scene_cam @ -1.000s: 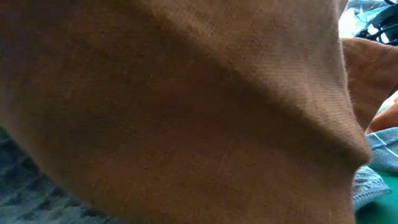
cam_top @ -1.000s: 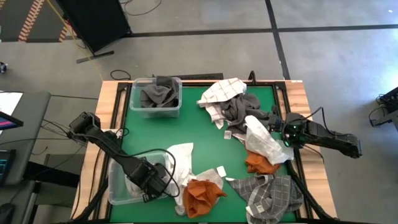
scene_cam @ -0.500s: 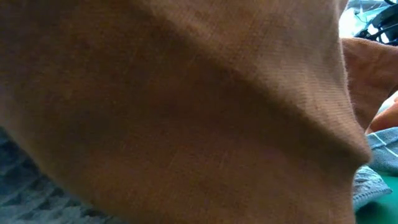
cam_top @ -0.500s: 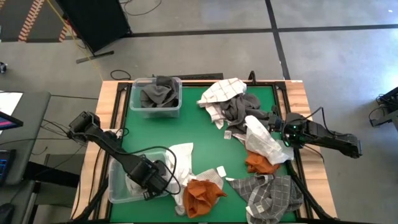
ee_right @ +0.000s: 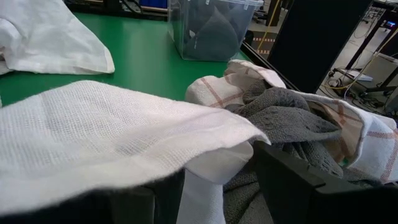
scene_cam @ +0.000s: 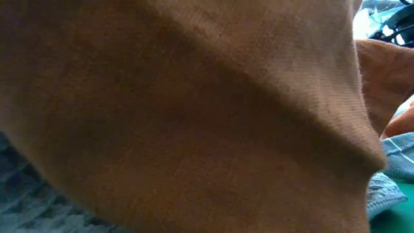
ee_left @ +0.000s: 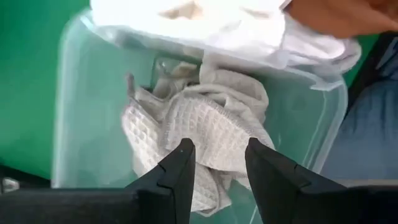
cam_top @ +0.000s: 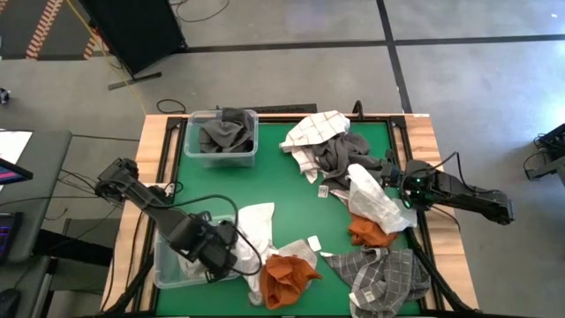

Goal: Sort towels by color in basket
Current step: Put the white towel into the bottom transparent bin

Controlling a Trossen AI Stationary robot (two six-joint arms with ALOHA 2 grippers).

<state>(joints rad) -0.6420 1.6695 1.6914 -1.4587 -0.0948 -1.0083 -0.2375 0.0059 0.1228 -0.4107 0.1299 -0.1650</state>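
Observation:
My left gripper [cam_top: 212, 256] [ee_left: 219, 144] hangs open above the clear near-left bin [cam_top: 160, 265], pointing down. A white waffle towel [ee_left: 205, 121] lies crumpled on the bin's floor below the fingers. A second white towel [cam_top: 254, 223] drapes over the bin's right rim, beside a rust orange towel [cam_top: 282, 274]. The far-left bin [cam_top: 190, 152] holds dark grey towels [cam_top: 222, 134]. My right gripper [cam_top: 397, 184] [ee_right: 211, 186] is open at the right edge, against a pile of white [ee_right: 93, 137], grey [ee_right: 280, 115], checked and orange towels. My right gripper: the white towel's edge [ee_right: 205, 158] lies across the front of the fingers and into the gap between them. I cannot tell whether it rests on a finger.
A grey-and-white checked towel [cam_top: 388, 276] lies at the near right, with an orange one [cam_top: 366, 231] just beyond it. Bare green mat [cam_top: 291, 190] shows in the middle of the table. Rust orange cloth [scene_cam: 194, 116] fills the low view right at the lens.
My left gripper has risen straight up out of the near-left bin, still pointing down. The white waffle towel stays lying in the bin.

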